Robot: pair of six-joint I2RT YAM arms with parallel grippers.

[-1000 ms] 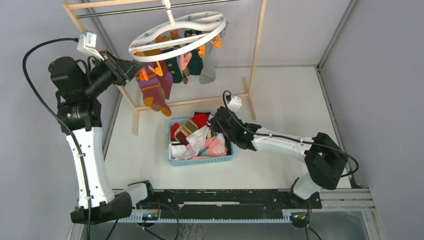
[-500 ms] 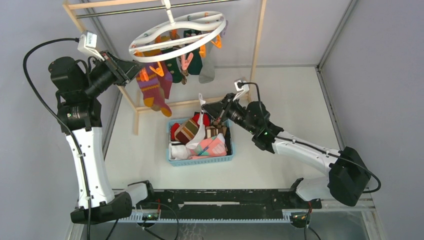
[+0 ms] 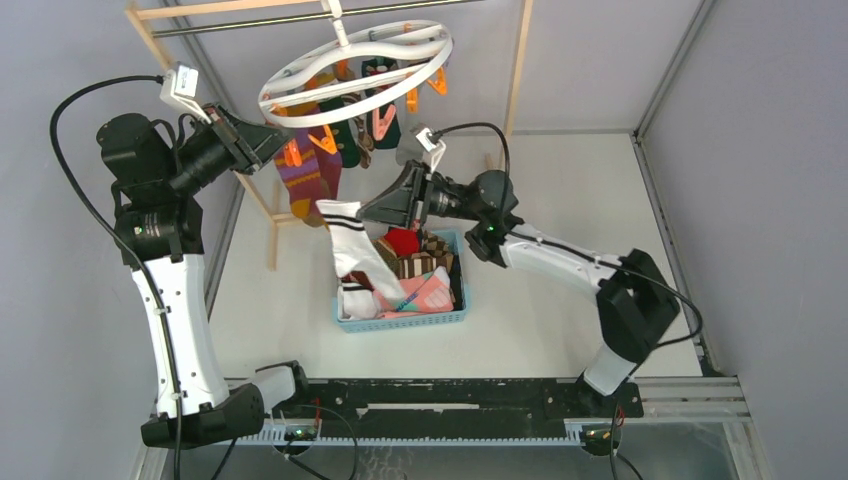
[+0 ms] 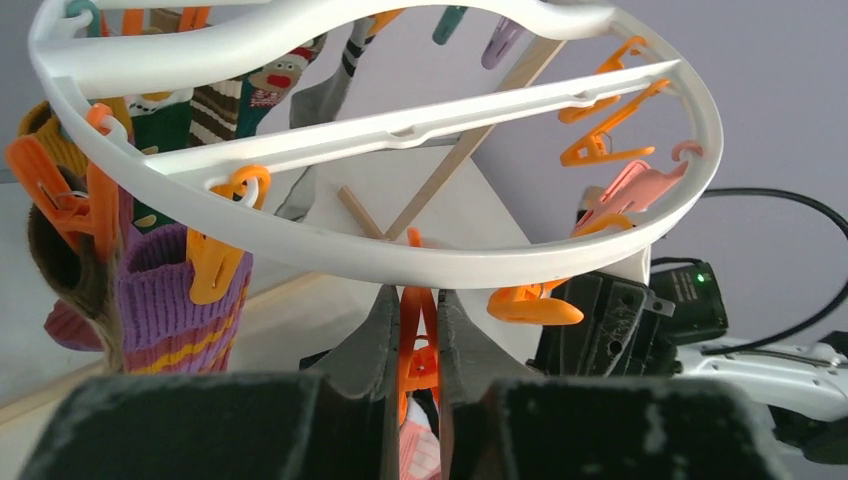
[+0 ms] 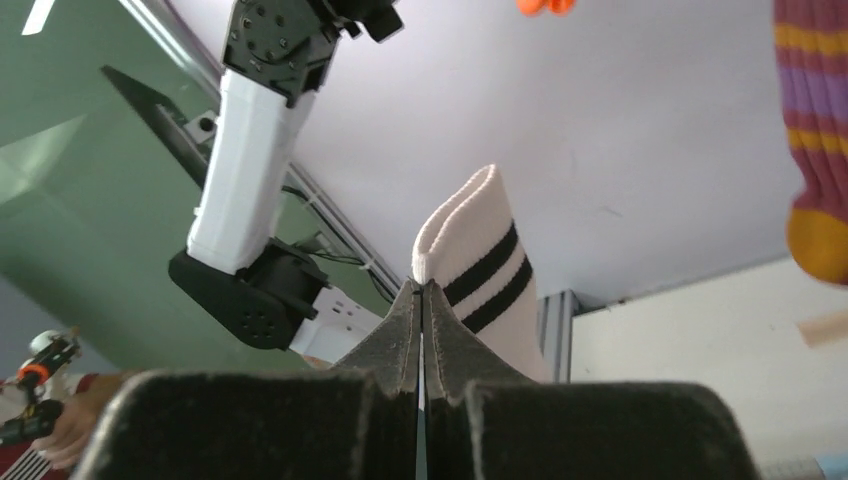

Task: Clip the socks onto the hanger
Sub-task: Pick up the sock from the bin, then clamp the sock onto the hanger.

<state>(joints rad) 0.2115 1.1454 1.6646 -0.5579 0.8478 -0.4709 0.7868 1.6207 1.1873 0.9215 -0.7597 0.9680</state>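
My left gripper (image 4: pixel 412 312) was closed on an orange clip (image 4: pixel 416 350) hanging from the near rim of the hanger (image 4: pixel 400 262), with the clip pinched between its two fingers. From the wrist view I could not tell whether the clip's mouth was open wide enough. My right gripper (image 5: pixel 420 292) was clamped on the cuff edge of a white sock (image 5: pixel 482 258) with two black bands. It held the sock below the hanger, the foot trailing toward the basket (image 3: pixel 400 322) underneath. Sock and clip were apart.

I judged the cuff should come up under the clip slowly, with its edge flat and square to the mouth. The hanger looked free to swing on its hook, so any nudge would shift the target. My hold on the cuff looked thin, so a quick swing could pull it loose. The purple sock (image 4: pixel 175 300) beside the clip could snag the approach, so I wanted to come in from the open side. I would push the cuff deep between the jaws, ease the left off first and let go with the right last.
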